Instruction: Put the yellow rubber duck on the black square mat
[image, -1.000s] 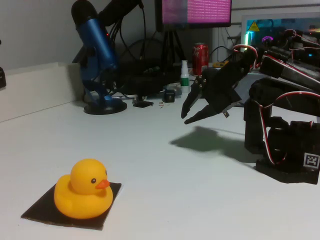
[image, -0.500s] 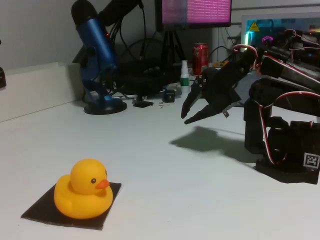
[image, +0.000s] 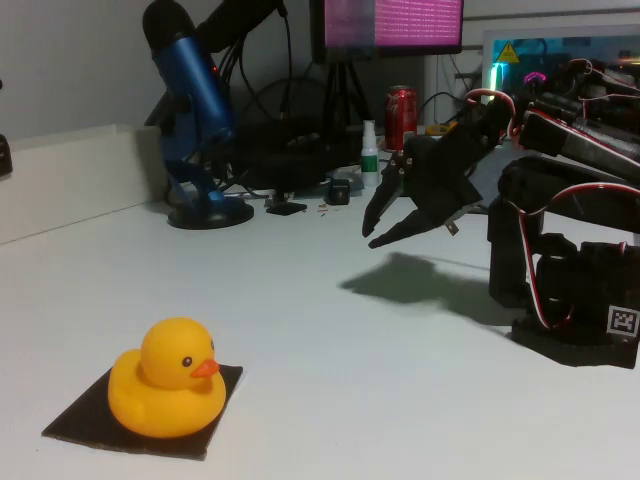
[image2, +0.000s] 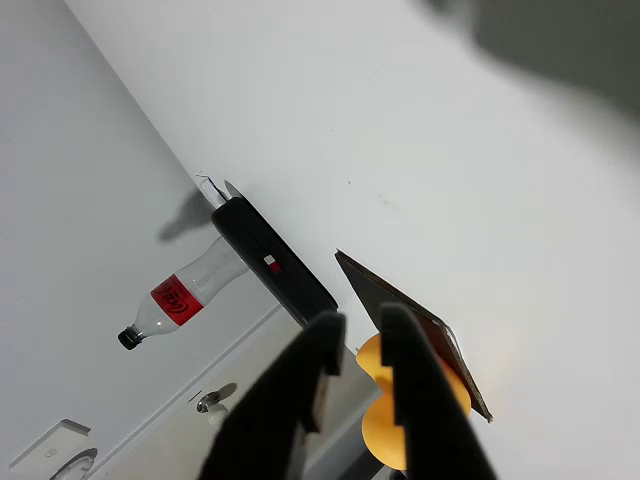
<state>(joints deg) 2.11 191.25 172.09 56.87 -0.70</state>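
One yellow rubber duck, one black square mat, one tool: duck sitting upright on the mat at the near left of the white surface in the fixed view, beak pointing right. Tool hanging in the air well apart from it, up and to the right, fingers slightly parted and holding nothing. Seen from the wrist view, duck and mat peeking out just beyond the dark fingertips.
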